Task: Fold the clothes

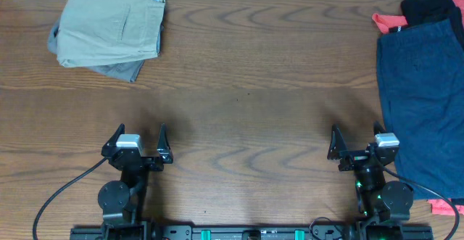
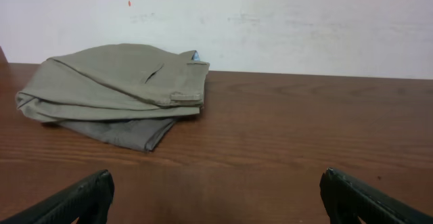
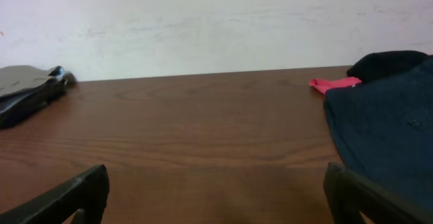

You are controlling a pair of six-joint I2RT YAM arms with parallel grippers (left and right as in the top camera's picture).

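You're looking at a smooth, wood-grain worktop point(image 1: 239, 88) with a low sheen. On it, the khaki shorts point(image 1: 109, 22) are soft matt cloth; the navy shorts point(image 1: 424, 88) are matt, faintly textured cloth.

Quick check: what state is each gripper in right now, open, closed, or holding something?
Left gripper: open, holding nothing.
Right gripper: open, holding nothing.

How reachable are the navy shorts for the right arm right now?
Likely yes. The navy shorts lie flat just right of the open, empty right pincer, and nothing sits on the table between them to block the way.
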